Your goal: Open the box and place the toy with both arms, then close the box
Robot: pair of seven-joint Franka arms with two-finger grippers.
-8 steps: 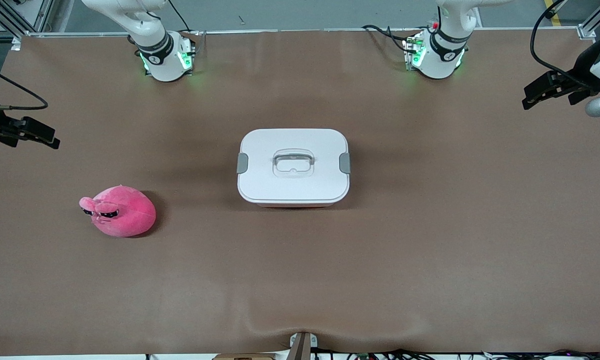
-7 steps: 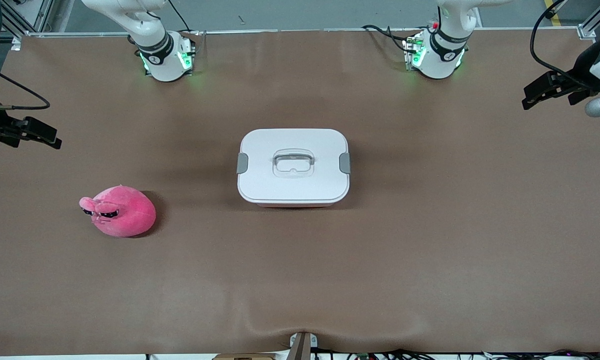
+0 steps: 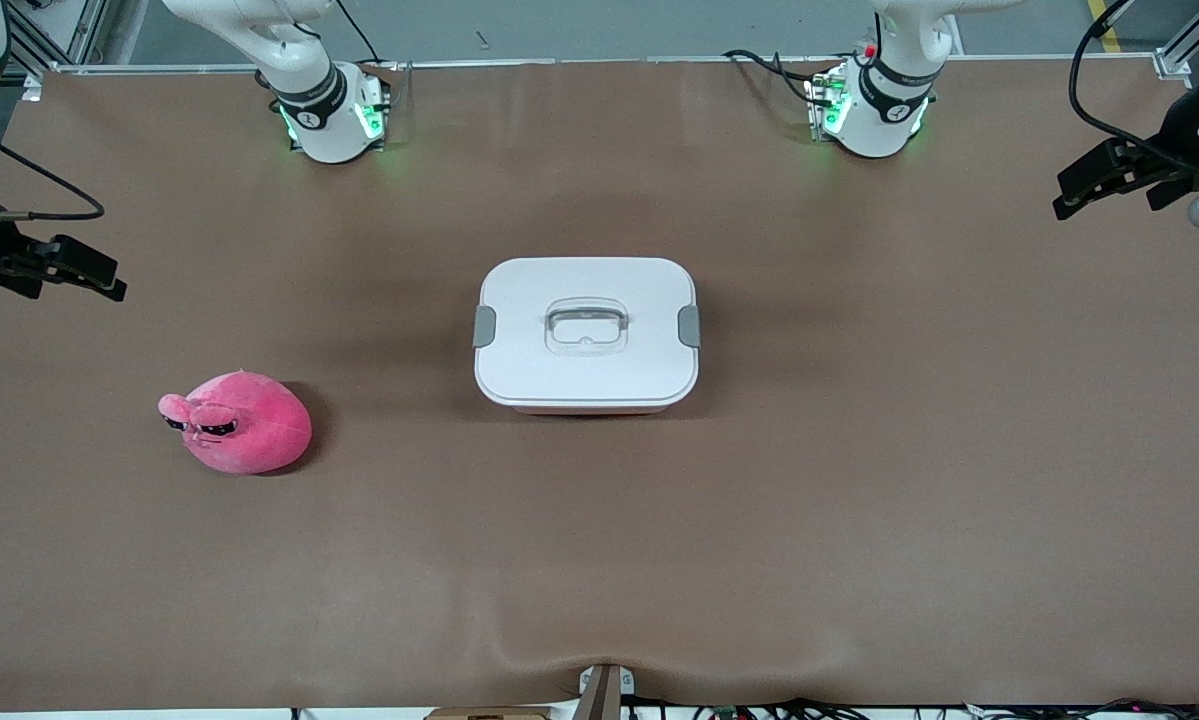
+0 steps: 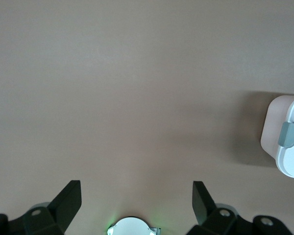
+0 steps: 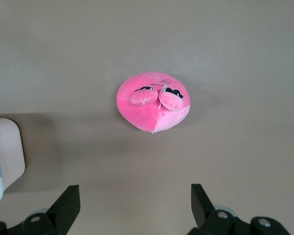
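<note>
The left tool (image 3: 1079,195) hung over the counter (image 3: 859,500) at the left arm's end, fingers (image 4: 68,200) spread wide and holding nothing. The right tool (image 3: 84,272) hung over the right arm's end, likewise spread and empty. Neither touched any item.

The box (image 3: 586,335) sat mid-counter, its white lid (image 3: 586,300) seated, with a grey latch (image 3: 484,327) at each short end and a clear handle (image 3: 586,328) recessed in the centre. The plush toy (image 3: 239,422) lay well apart from it, toward the right arm's end and nearer the front camera.

Judgement: opening had not begun. Each tool should descend on its own side's latch and release it squarely and together, so the tub does not skid. The lid should then be lifted level by the handle before the right tool takes the toy across its soft body.
</note>
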